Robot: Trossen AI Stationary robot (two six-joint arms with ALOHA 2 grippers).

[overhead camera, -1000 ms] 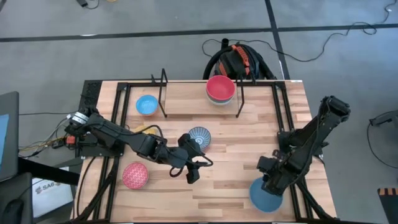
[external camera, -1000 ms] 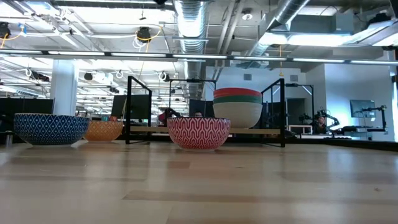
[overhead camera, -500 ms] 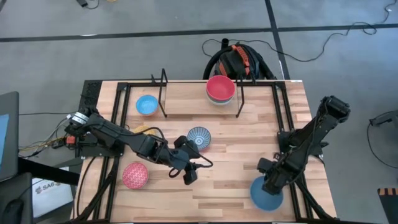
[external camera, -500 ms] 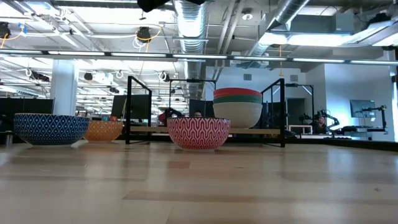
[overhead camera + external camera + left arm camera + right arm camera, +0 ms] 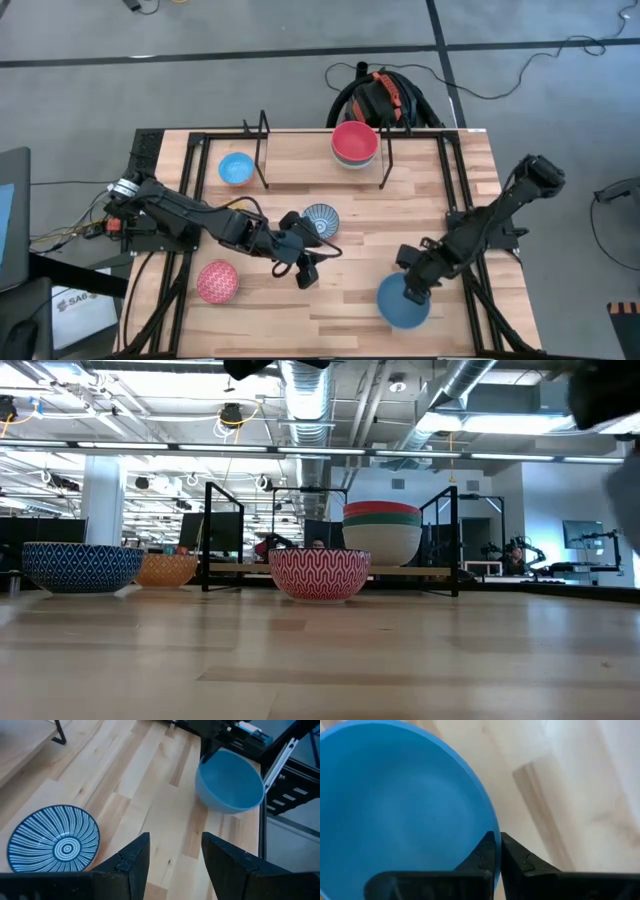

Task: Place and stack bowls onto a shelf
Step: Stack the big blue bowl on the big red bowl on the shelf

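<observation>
- While the right end effector (image 5: 411, 290) pinches the rim of the larger blue bowl (image 5: 402, 303) near the table's (image 5: 350, 310) front edge
- left end effector (image 5: 306, 272), fingers spread, hangs beside the blue-white patterned bowl (image 5: 321, 220)

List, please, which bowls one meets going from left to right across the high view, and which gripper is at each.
Pink speckled bowl → light blue bowl → blue-white patterned bowl, with the open left gripper beside it → red bowl topping the stack on the shelf → larger blue bowl, its rim pinched by the right gripper.
</observation>
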